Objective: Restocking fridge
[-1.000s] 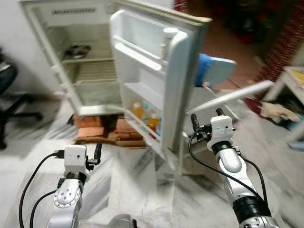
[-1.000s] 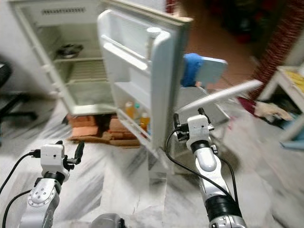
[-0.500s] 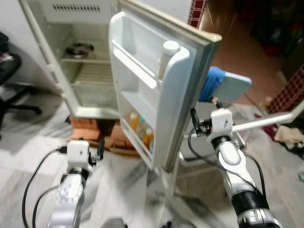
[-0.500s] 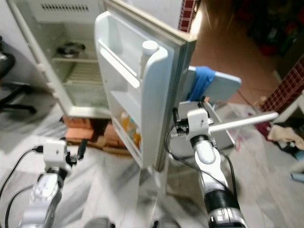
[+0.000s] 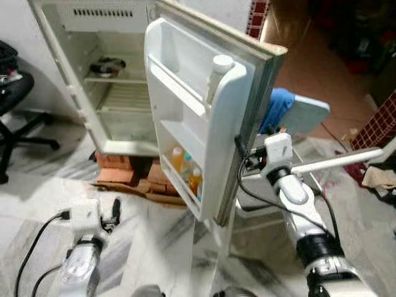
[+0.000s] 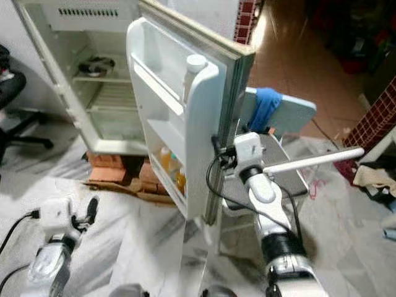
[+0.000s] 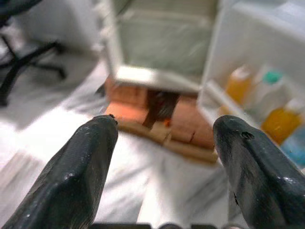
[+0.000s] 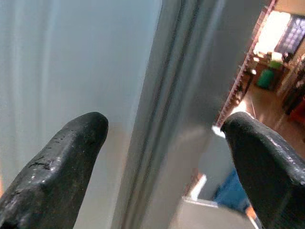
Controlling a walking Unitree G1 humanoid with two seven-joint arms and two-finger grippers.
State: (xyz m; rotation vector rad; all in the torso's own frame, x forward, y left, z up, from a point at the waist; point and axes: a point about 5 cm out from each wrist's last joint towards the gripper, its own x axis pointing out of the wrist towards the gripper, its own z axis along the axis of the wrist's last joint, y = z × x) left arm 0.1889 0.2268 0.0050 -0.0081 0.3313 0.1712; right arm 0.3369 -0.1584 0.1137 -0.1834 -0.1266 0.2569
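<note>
The small white fridge [image 5: 117, 99] stands open, with a metal bowl [image 5: 106, 64] on its upper shelf. Its door [image 5: 213, 133] swings toward me. The door's lower shelf holds orange and clear bottles [image 5: 187, 168], also seen as bottles [image 7: 267, 105] in the left wrist view, and a white bottle [image 5: 219, 72] stands in the top rack. My right gripper [image 5: 240, 148] is open at the door's free edge. In the right wrist view that door edge [image 8: 167, 95] lies between the spread fingers [image 8: 62, 157]. My left gripper [image 5: 116, 209] hangs low and open over the floor, well short of the fridge.
The fridge rests on bricks and cardboard [image 5: 133, 178]. A black office chair [image 5: 15, 108] stands at the left. Behind the door are a blue cloth on a pale seat [image 5: 291, 114] and a white bar [image 5: 337, 161]. The floor is white marble [image 5: 43, 192].
My right gripper has moved left, up to the door's edge. My left arm has moved to the left. The camera has shifted a little.
</note>
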